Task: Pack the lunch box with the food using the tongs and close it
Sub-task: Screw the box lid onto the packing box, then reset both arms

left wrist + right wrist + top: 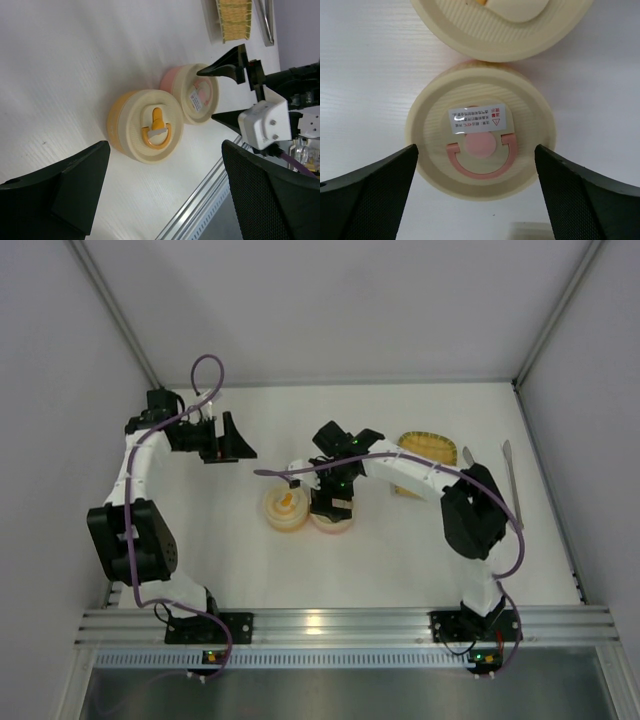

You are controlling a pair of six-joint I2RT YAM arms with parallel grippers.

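Note:
The lunch box is two round tubs side by side, a cream-yellow tub (284, 509) and a pink tub (480, 145), both with cream lids on. The yellow tub's lid (152, 126) carries an orange ring handle, and the pink one's lid (199, 95) a pink ring and a sticker. My right gripper (476, 150) hangs open just above the pink lid, a finger (370, 195) standing off each side. Far left and back, my left gripper (228, 438) is open and empty. The tongs (510, 475) lie at the right edge. No food shows.
A flat yellow ribbed tray (420, 452) lies behind the right forearm, with the tip of one arm of the tongs beside it. The aluminium rail (330, 623) runs along the near table edge. White walls enclose the table on three sides.

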